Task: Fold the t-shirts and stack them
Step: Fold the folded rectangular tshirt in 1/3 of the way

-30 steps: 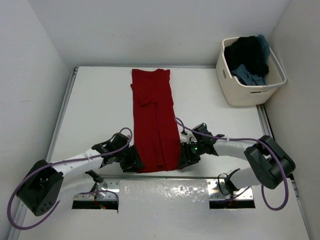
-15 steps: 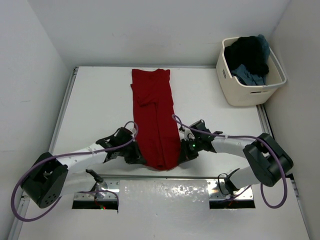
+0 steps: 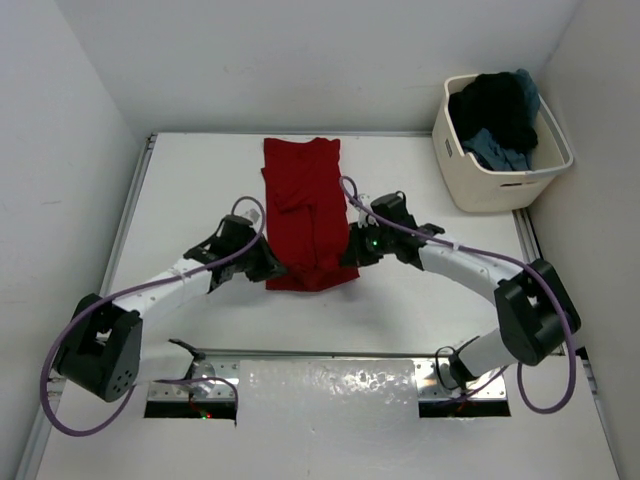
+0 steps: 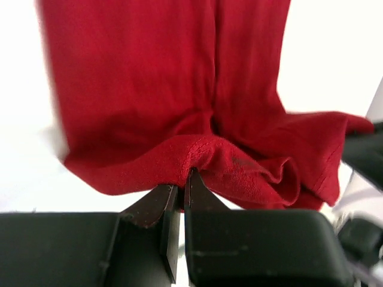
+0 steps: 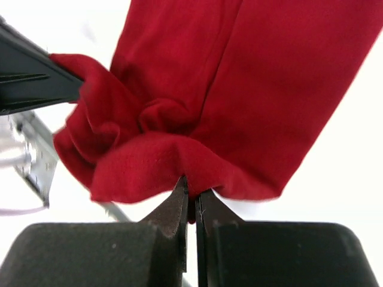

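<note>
Red t-shirt (image 3: 305, 200): on the table (image 3: 200, 180), well apart from the tub (image 3: 505, 195), hem bunched.
Left gripper (image 4: 182, 179): clamped on the hem end farther from the tub.
Right gripper (image 5: 190, 186): clamped on the hem end nearer the tub.

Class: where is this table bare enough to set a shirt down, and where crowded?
Bare: table left of the red t-shirt; between it and the tub. Crowded: centre, left gripper and right gripper pinching its hem.
</note>
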Robot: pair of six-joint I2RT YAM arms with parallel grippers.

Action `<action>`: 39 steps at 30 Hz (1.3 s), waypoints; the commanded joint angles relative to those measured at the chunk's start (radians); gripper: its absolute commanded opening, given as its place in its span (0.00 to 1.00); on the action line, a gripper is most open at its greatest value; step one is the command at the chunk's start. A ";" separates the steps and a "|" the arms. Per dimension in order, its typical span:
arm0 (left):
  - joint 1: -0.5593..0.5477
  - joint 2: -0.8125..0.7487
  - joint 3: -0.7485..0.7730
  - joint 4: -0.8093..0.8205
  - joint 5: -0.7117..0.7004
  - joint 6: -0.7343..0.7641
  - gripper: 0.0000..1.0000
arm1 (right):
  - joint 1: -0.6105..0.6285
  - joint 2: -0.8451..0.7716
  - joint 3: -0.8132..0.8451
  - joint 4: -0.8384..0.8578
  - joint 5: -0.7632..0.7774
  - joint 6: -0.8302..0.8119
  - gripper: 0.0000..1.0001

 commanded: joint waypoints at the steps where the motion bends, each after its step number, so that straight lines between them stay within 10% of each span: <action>1: 0.050 0.005 0.102 0.103 -0.083 0.058 0.00 | -0.027 0.054 0.081 0.074 0.062 0.012 0.00; 32: 0.208 0.591 0.512 0.366 -0.053 0.199 0.10 | -0.169 0.582 0.558 0.218 0.084 0.042 0.00; 39: 0.225 0.648 0.633 0.309 -0.044 0.243 0.54 | -0.191 0.657 0.688 0.201 0.075 0.047 0.59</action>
